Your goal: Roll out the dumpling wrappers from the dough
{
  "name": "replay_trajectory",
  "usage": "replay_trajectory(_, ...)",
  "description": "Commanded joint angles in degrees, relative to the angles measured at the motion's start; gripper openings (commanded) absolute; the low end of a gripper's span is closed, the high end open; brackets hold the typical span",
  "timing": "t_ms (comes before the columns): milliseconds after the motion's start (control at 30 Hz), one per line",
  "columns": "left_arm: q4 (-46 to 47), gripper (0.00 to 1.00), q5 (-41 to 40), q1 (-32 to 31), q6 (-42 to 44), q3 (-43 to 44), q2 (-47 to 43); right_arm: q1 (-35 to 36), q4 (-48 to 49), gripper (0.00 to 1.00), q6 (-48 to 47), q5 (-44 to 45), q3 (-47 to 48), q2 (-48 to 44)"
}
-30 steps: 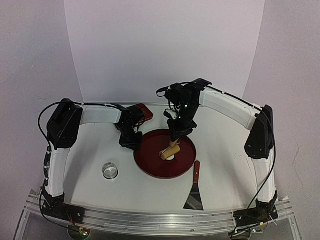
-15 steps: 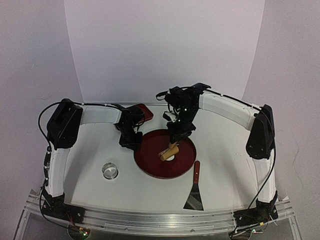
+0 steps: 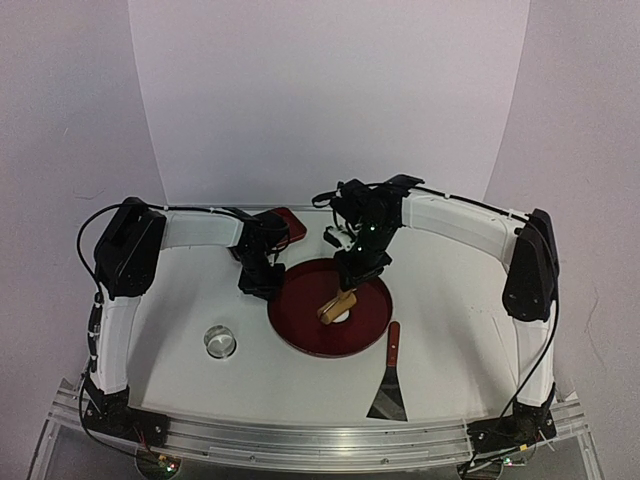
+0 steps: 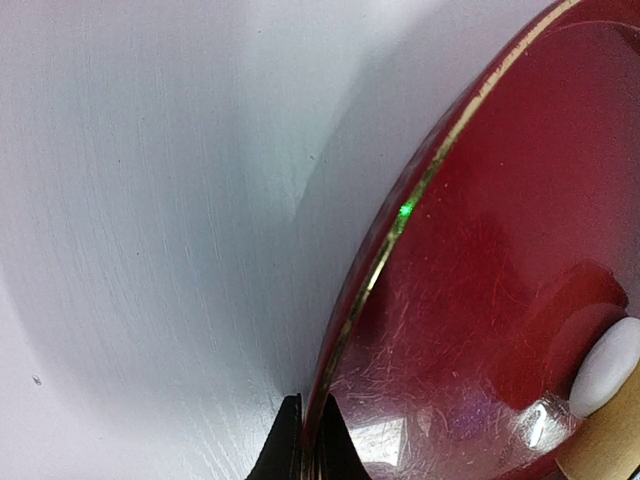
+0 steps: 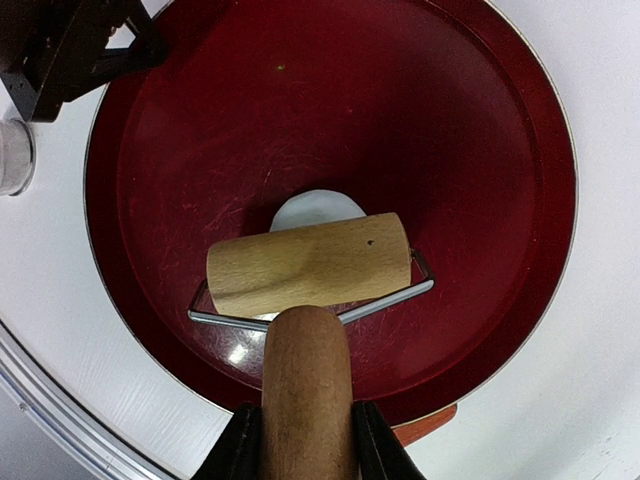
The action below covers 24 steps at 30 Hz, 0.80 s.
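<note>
The left gripper (image 4: 308, 452) was pinched tight on the rim of the round red tray (image 4: 405, 215). Inside the tray, the white dough (image 5: 312, 208) lay flat, partly under the wooden roller (image 5: 310, 262), whose handle the right gripper (image 5: 307, 450) clamped. A red-handled scraper (image 3: 388, 380) lay right of the tray

dough (image 5: 318, 206): mostly under roller (image 5: 310, 265) | tray (image 4: 480, 250): cut off, left wrist view
</note>
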Motion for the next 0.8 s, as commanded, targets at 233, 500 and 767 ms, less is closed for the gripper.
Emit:
replay_trajectory(233,-8.7,0.00,-6.3,0.0,-2.4,-0.1,4.5,0.6,0.9,0.00,-1.8,8.9,-9.5,13.0)
replay_trajectory(500,-10.3,0.00,-6.0,0.0,-2.2,-0.1,4.1,0.1,3.9,0.00,-2.5,8.9,-7.9,17.1)
replay_trajectory(767,-10.2,0.00,-5.9,0.0,-2.0,-0.9,3.4,-0.6,4.4,0.00,-2.7,8.9,-4.3,21.0)
